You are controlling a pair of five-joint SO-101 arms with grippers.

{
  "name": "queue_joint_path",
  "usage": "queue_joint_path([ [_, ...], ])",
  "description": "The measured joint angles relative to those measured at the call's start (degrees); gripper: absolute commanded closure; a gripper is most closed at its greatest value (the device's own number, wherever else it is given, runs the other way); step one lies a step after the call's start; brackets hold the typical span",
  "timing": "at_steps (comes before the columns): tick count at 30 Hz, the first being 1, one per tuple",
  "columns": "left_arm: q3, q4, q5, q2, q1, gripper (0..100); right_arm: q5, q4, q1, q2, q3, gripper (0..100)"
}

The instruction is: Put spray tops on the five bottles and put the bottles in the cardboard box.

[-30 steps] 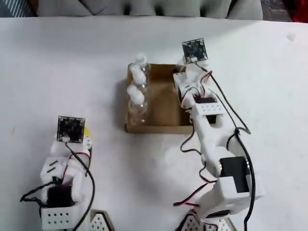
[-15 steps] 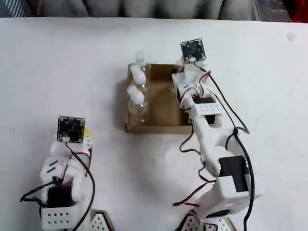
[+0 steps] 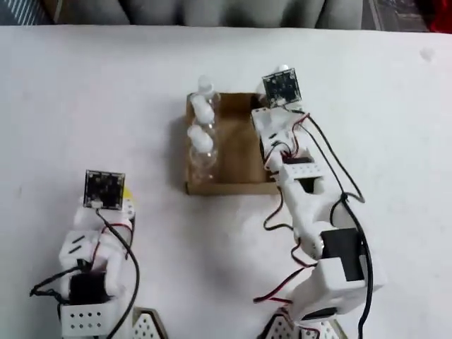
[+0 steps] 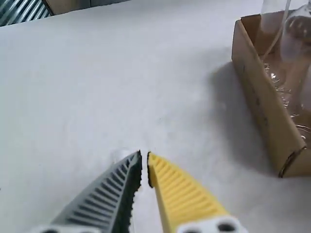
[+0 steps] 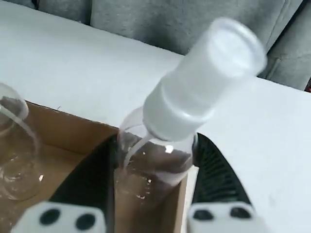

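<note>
Clear plastic bottle [image 5: 150,174], 1 item, held. My right fingers [image 5: 158,145] are clamped on its body, 1 black finger on each side, just below the shoulder.
- Spray top [image 5: 209,82]: frosted white, seated on the neck, with a thin dip tube visible inside.
- Attitude: tilted, with the top leaning away from my wrist.
- Location: over the far right corner of the cardboard box [image 3: 233,187], base at about rim level. I cannot tell whether it touches the cardboard.

Cardboard box: open, brown, low-walled, in the middle of the bench [image 3: 106,85].
- Contents: other bottles [image 3: 201,141] standing in a row along its left wall, with white tops on. I cannot read the exact count, but there are at least 2.
- Brown floor shows to the right of them.

Left fingers [image 4: 144,165]: closed tip to tip and holding nothing. They sit low over the bench at near left, well apart from the box.

Handling notes, my estimate:
- The bottle looks light and empty, so it should need little grip force.
- Its smooth round wall is likely to slip or twist between flat fingers.
- The thin wall may dent if squeezed hard.
- The best hold is on the body, where I have it. The spray top could pull off or depress if gripped.
- It is tall and narrow, so it would tip easily if stood up alone. Standing it beside the others looks safer.
</note>
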Motion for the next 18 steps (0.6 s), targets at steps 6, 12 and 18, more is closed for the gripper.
queue_joint_path([
  [6,0.0,0.0,0.0,0.0,0.0,98,0.5,2.4,-0.1,0.0,0.0,98.3],
  [12,0.0,0.0,0.0,0.0,0.0,98,0.7,3.4,-1.5,0.0,0.0,98.3],
  [18,0.0,0.0,0.0,0.0,0.0,98,0.7,5.3,-2.0,0.0,0.0,98.3],
])
